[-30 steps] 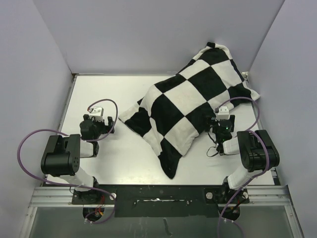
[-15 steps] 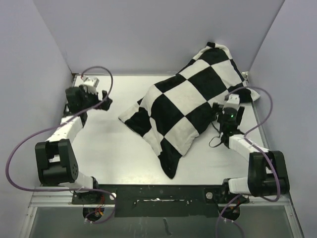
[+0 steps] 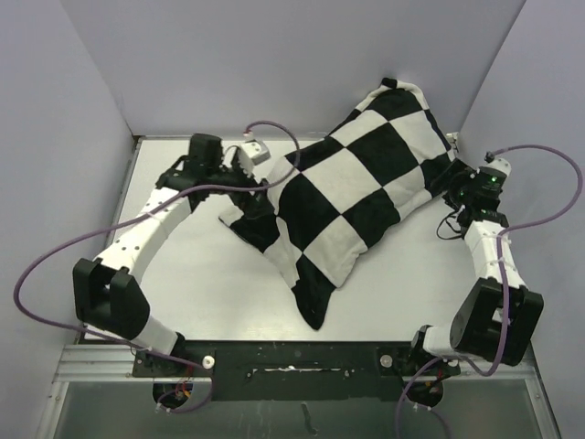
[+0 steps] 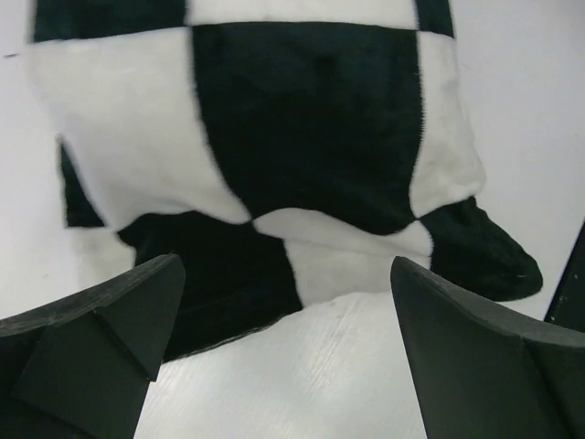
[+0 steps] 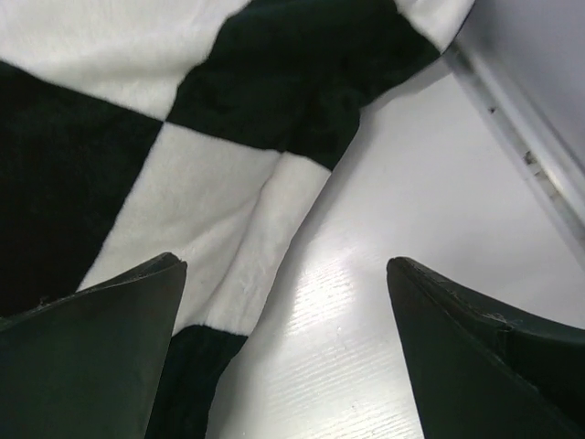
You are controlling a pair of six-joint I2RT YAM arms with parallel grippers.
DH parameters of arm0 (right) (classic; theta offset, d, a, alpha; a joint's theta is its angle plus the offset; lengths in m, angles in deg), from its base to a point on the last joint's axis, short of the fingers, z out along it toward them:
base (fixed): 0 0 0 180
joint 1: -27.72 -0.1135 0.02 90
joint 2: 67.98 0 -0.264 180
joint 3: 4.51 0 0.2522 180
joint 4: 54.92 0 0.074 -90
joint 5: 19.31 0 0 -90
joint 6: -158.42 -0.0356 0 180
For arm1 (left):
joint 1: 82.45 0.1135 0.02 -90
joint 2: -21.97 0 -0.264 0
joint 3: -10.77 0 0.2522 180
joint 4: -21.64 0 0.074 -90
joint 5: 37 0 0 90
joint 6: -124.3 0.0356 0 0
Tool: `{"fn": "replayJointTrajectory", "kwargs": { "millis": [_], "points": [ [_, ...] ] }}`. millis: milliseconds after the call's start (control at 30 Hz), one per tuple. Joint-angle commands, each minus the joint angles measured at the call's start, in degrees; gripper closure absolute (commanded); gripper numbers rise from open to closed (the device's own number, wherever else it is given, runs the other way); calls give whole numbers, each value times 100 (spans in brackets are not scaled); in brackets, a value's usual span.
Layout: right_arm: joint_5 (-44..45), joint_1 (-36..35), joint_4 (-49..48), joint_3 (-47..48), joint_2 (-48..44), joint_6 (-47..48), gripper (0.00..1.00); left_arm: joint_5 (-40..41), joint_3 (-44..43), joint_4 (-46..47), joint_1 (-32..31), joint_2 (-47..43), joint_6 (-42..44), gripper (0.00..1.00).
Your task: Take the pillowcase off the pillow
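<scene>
Left wall (image 3: 55, 137): plain pale lilac, rising from the table's left edge.
Left arm (image 3: 146, 229): reaches from the near left toward the far middle, with a purple cable (image 3: 37, 274) looping beside it.
Left gripper (image 4: 285, 274): released, fingers spread wide with nothing between them. It hangs over the pillowcase's left corner.
Table (image 3: 201, 274): white, glossy and faintly streaked. A dark metal rail (image 3: 292, 357) runs along its near edge.
Back wall (image 3: 274, 64): the same pale lilac, unmarked.
Pillowcase (image 3: 356, 192): big black and white squares. It lies diagonally from the near middle of the table to the far right corner, with its far end propped up against the walls there.
Pillow: entirely inside the pillowcase; none of its own fabric shows.
Right gripper (image 5: 285, 265): released, fingers wide apart and grasping nothing. It sits just beside the pillowcase's right edge, near the table's raised right rim.
Right wall (image 3: 539, 110): pale lilac, close behind the right arm (image 3: 494, 265).
Hard to make out: the top view does not show whether either gripper touches the fabric. The wrist views cut off parts of the pillowcase. No opening of the pillowcase can be made out.
</scene>
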Motion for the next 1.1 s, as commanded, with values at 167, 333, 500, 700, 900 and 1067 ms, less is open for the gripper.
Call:
{"fn": "replayJointTrajectory", "kwargs": {
  "millis": [167,333,500,700,900,1067],
  "points": [
    [-770,-110,533,818,996,283,2,1171,-1455,-254,-1758,1476,491,2],
    [-492,-543,606,1379,1615,525,2,1776,-1897,93,-2184,2126,603,2],
    [-385,-1076,519,1796,2233,519,2,2190,-1846,493,-2338,2617,767,3],
    [-423,-1830,320,1918,2672,468,6,2657,-1598,825,-2016,3009,789,45],
    [-219,-2898,203,1868,2884,609,15,2820,-725,1452,-1167,2558,521,98],
    [-136,-3872,86,1788,2833,604,20,2866,-313,1698,-242,1969,576,100]
  ]
}}
